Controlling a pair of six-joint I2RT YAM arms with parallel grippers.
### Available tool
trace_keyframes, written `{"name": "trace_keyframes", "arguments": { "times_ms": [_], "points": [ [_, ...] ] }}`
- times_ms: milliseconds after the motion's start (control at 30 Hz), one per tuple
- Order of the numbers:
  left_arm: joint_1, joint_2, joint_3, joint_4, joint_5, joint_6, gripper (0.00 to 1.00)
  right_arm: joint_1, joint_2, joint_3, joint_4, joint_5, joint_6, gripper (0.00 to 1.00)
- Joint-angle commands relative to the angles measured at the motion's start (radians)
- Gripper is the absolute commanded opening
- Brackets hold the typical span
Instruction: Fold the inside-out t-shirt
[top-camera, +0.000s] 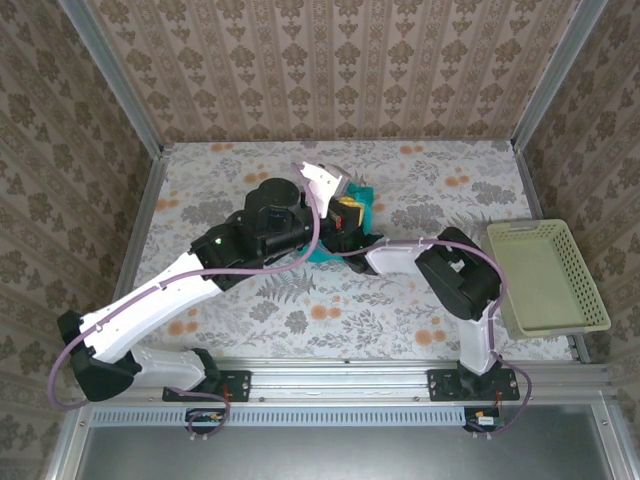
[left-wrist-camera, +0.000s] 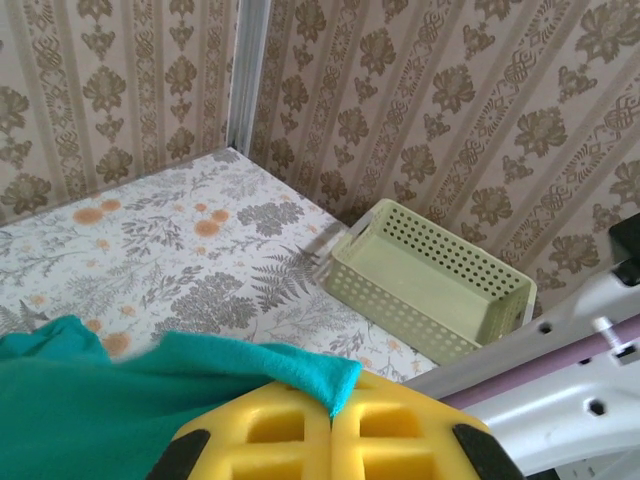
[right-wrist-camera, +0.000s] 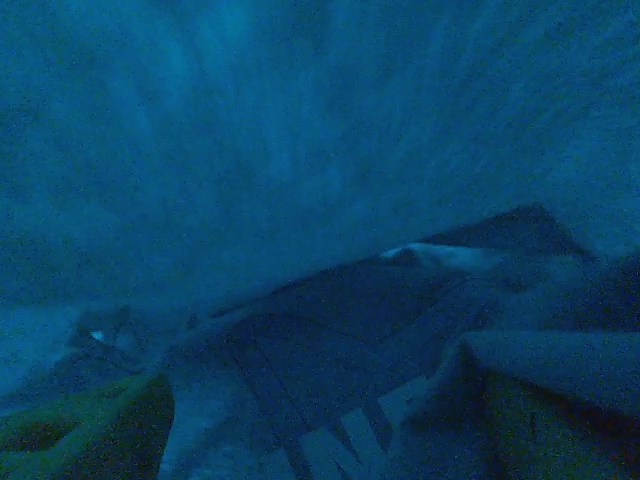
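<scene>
The inside-out t-shirt (top-camera: 366, 194) is a bunched teal heap at mid-table, largely covered by both arms. My left gripper (top-camera: 351, 210) hangs over it. In the left wrist view the yellow fingers of my left gripper (left-wrist-camera: 332, 402) are shut on a corner of the t-shirt (left-wrist-camera: 100, 400), which drapes off to the left. My right gripper (top-camera: 347, 236) reaches in low from the right, beneath the left wrist. In the right wrist view, dim teal t-shirt cloth (right-wrist-camera: 300, 150) surrounds the camera, with white lettering (right-wrist-camera: 340, 440) near the bottom, and my right gripper (right-wrist-camera: 320, 440) has its fingers spread wide apart.
A pale yellow plastic basket (top-camera: 545, 275) sits at the right edge of the table; the basket (left-wrist-camera: 430, 275) also stands against the wall in the left wrist view. The floral table (top-camera: 230, 160) is walled by patterned panels. The right arm's elbow (top-camera: 455, 278) rises between the shirt and the basket.
</scene>
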Motion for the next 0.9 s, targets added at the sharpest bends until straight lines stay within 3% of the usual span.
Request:
{"name": "trace_keyframes", "arguments": {
  "times_ms": [0,133,167,267,400,567,733,867],
  "points": [
    [-0.012,-0.027,0.046,0.024,-0.041,0.023,0.00,-0.029,0.050,0.090,-0.208,-0.035,0.075,0.85],
    [-0.012,-0.047,0.034,0.030,-0.087,0.028,0.00,-0.057,0.089,0.170,-0.320,-0.055,0.128,0.89],
    [-0.013,-0.053,0.030,0.031,-0.093,0.028,0.00,-0.060,0.101,0.194,-0.355,-0.039,0.135,1.00],
    [-0.012,-0.077,0.022,0.037,-0.103,0.028,0.00,-0.073,0.133,0.277,-0.484,0.007,0.158,1.00],
    [-0.012,-0.133,0.011,0.037,-0.143,0.048,0.00,-0.095,0.141,0.305,-0.529,-0.011,0.152,1.00],
    [-0.004,-0.175,0.034,-0.021,-0.256,0.095,0.00,-0.056,0.038,0.156,-0.318,-0.148,-0.059,1.00],
    [0.026,-0.175,0.027,-0.050,-0.269,0.087,0.00,-0.055,-0.099,-0.044,-0.081,-0.125,-0.090,1.00],
    [0.026,-0.168,0.015,-0.017,-0.204,0.071,0.00,-0.081,-0.077,0.016,-0.172,-0.057,-0.018,1.00]
  ]
}}
